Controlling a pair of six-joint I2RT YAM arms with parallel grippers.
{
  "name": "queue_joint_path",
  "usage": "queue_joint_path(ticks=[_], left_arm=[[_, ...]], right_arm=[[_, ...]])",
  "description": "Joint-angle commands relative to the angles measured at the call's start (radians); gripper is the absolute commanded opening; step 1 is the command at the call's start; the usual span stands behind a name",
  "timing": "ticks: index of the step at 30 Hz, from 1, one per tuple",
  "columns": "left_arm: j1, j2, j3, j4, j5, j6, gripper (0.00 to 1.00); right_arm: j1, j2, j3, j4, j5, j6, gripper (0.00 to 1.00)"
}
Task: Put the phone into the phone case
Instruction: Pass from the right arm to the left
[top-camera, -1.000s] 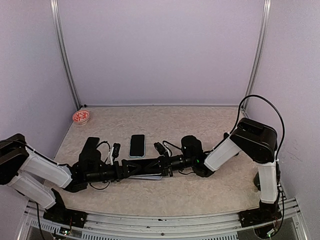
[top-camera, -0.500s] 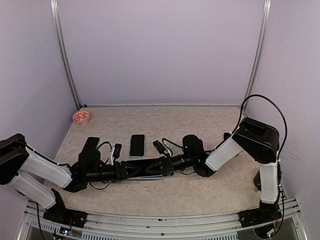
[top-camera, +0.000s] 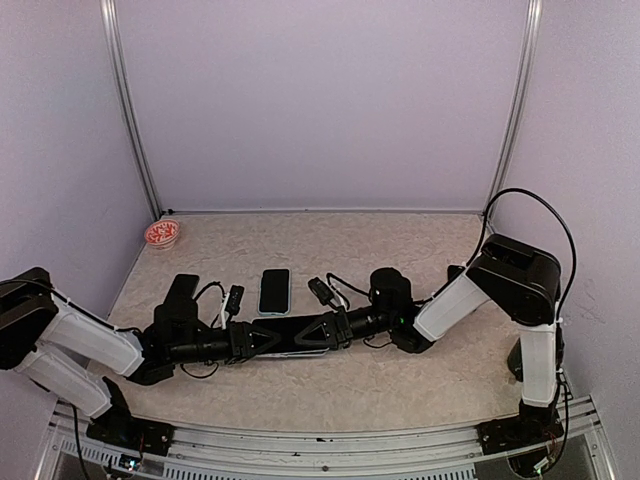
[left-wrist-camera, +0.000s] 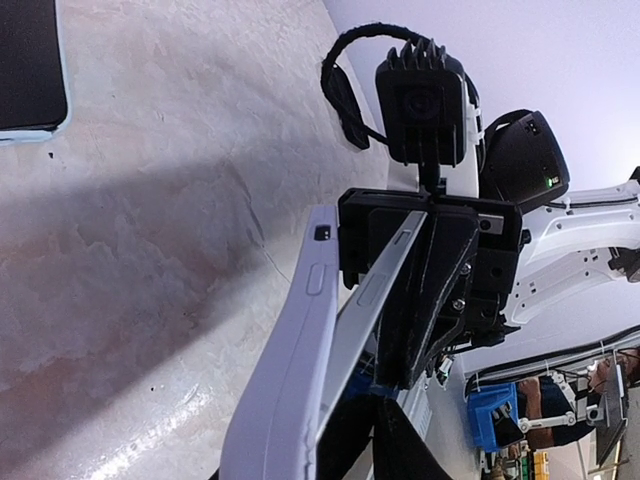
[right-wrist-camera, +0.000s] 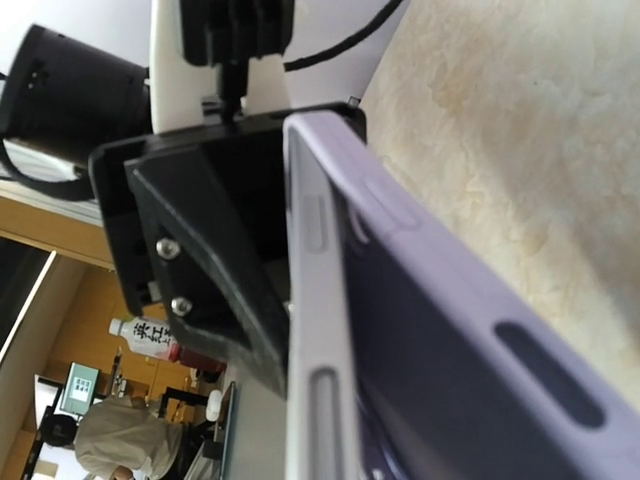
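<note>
Phone case (left-wrist-camera: 300, 340), long axis left-right; right claw (top-camera: 305, 333) clamped on it, left claw (top-camera: 268, 338) too.

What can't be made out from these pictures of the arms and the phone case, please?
Left wrist view: the phone is cut off by the frame's corner.
Right wrist view: the phone case fills the frame and hides part of the left gripper, though its grip on the case is clear.
Top view: the red dish's contents are too small to tell.

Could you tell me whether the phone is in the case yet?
Out: the phone lies flat on the table, apart from the case.
</note>
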Motion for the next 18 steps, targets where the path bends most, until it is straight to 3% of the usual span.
queue_joint_path(ticks=[1,4,6,12,18], left_arm=[[-0.017,-0.012,0.022,0.105,0.042,0.03,0.07],[-0.017,-0.016,0.024,0.105,0.049,0.031,0.01],[-0.017,-0.022,0.025,0.102,0.048,0.031,0.0],[-0.018,-0.052,0.024,0.086,0.044,0.033,0.0],[-0.016,-0.092,0.041,0.014,0.021,0.055,0.0]], right_arm=[[0.019,0.0,0.0,-0.022,0.007,0.011,0.03],[0.017,-0.003,-0.002,-0.022,0.002,0.011,0.23],[0.011,-0.014,-0.011,-0.028,0.004,0.004,0.31],[-0.008,-0.081,-0.042,-0.088,0.013,-0.03,0.44],[-0.022,-0.18,-0.039,-0.253,0.03,-0.113,0.49]])
